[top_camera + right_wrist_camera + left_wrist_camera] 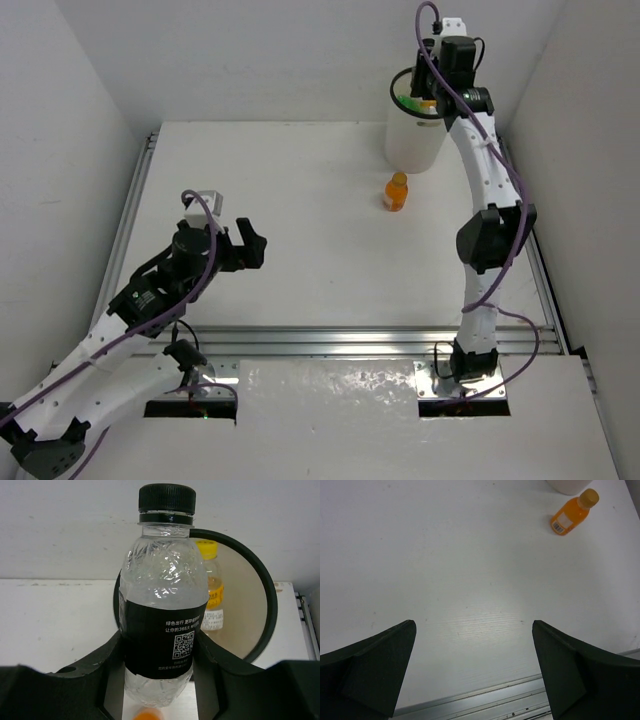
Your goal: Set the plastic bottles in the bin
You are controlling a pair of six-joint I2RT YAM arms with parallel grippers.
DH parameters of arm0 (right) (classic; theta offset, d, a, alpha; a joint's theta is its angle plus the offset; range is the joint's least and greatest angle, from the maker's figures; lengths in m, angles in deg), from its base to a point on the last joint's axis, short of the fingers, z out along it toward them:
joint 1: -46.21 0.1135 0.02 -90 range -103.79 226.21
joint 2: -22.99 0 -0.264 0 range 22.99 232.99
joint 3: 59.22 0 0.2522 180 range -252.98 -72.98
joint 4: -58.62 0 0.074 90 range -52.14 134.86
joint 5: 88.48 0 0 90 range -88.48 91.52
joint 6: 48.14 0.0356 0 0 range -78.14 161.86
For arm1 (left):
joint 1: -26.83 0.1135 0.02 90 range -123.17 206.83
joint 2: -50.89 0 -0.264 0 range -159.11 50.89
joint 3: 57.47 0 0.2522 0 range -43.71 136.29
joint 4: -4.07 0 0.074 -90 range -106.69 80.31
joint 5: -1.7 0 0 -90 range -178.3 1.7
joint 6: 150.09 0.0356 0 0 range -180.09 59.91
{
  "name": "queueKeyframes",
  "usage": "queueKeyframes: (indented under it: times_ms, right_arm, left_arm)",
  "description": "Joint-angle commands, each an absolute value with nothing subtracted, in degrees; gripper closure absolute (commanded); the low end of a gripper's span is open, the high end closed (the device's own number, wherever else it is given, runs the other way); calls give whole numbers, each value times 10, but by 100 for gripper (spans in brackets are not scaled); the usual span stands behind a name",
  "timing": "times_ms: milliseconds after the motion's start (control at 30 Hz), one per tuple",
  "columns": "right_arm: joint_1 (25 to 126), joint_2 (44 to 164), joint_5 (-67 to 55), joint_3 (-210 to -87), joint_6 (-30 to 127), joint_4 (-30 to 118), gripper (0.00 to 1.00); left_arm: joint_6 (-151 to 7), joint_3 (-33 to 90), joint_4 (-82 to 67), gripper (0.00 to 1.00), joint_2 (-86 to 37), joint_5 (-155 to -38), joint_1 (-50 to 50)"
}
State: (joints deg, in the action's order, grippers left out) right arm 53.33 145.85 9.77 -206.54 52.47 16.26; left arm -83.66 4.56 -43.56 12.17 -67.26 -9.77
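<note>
My right gripper [159, 672] pinches the clear bottle [162, 580] across its black label, cap up, at the bin [267, 605] in the far right corner of the table [280, 200]; the bin's black rim shows behind the bottle, and a yellow-capped bottle [212, 592] sits inside. To drop it well, I judge that the bottle's base must hang fully over the opening, clear of the rim, before I part the jaws; too near the ring and it may glance off and fall outside. My left gripper [472, 630] hangs spread wide and empty over bare table; one orange bottle [396, 191] stands near the bin, likely next.
</note>
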Motion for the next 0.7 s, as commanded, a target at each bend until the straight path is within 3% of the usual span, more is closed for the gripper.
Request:
queueKeyframes:
  times_ms: [0,133,167,200,267,300,467,600,667]
  right_arm:
    - [523,1496,64,-2123,513,204,61]
    - [514,1509,58,-2101,509,239,49]
    - [511,1528,58,-2110,518,233,40]
    - [508,1537,59,-2123,518,229,22]
    - [508,1543,68,-2135,518,227,12]
    - [508,1532,65,-2124,519,227,1]
    - [524,1436,57,-2045,518,222,1]
    - [563,1284,67,-1876,521,221,1]
    - [585,1228,83,-1726,521,275,1]
  left_arm:
    - [-822,45,-404,0,119,-692,-89]
    - [-821,43,-401,0,120,-698,-89]
    - [-821,42,-400,0,121,-702,-89]
    - [-820,41,-399,0,120,-705,-89]
    - [-817,40,-397,0,116,-714,-89]
    - [-817,41,-397,0,113,-718,-88]
    - [-816,42,-397,0,113,-717,-87]
    - [-819,39,-397,0,127,-710,-85]
    - [-820,39,-397,0,132,-706,-85]
